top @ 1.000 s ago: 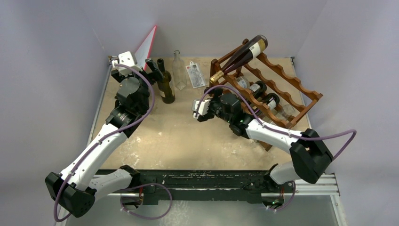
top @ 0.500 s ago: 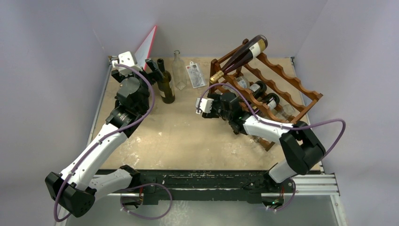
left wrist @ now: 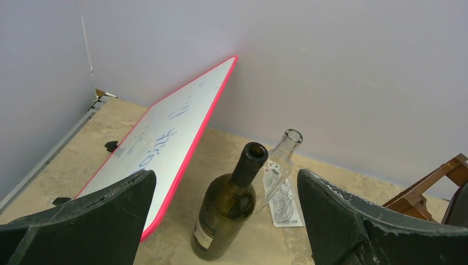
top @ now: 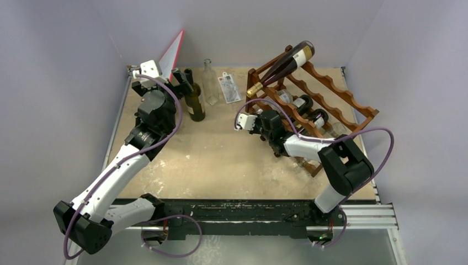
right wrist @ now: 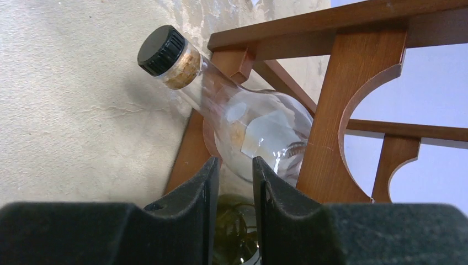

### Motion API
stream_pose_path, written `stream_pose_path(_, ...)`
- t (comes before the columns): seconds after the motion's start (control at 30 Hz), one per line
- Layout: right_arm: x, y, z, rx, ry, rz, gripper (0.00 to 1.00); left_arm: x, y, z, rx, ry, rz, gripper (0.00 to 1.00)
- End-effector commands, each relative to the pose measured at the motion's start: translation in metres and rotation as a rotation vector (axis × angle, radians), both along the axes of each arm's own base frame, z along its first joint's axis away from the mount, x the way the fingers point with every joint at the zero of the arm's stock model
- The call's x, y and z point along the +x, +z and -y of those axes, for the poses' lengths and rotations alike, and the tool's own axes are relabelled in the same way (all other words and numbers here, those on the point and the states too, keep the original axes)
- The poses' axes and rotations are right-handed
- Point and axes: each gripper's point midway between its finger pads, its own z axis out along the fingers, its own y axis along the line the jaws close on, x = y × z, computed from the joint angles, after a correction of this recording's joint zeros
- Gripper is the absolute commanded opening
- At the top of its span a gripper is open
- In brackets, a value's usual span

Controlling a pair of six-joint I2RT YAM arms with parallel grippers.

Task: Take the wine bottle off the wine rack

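Left hand (left wrist: 225, 182): spread wide and empty, well left of the dark reddish-brown scalloped wooden wine rack (top: 331, 105). I judge it is parked out of the way.
Right hand (right wrist: 234, 165): at the rack's near-left corner, fingers nearly pressed together and pinching nothing, lined up on a neck.
Wine bottle: the clear glass black-capped bottle (right wrist: 243, 118) lies in a low cradle of the rack, with its neck jutting out over the tabletop.
Next: I'd spread the fingers before closing on the neck.

The right gripper (right wrist: 234, 168), fingers nearly together, is facing a clear black-capped bottle (right wrist: 248, 124) lying in the wine rack (right wrist: 353, 83), its neck sticking out over the beige table (right wrist: 72, 110).
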Motion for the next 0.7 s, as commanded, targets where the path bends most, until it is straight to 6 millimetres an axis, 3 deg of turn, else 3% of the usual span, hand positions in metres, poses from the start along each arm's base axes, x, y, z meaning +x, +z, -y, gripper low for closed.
stream_pose_path(0.0, 0.03, 0.03, 0.034, 0.001, -0.161, 0.122, 0.3, -0.001, 0.026, -0.001, -0.052, -0.006, 0.064, 1.0)
stream_pose_path(0.47, 0.049, 0.042, 0.084, 0.042, -0.273, 0.166, 0.3, -0.001, 0.026, 0.0, -0.054, -0.012, 0.063, 1.0)
stream_pose_path(0.6, 0.048, 0.043, 0.078, 0.06, -0.241, 0.142, 0.31, -0.001, 0.027, 0.0, -0.057, -0.015, 0.064, 1.0)
stream_pose_path(0.67, 0.044, 0.046, 0.059, 0.065, -0.148, 0.1, 0.34, -0.002, 0.028, 0.0, -0.059, -0.016, 0.066, 1.0)
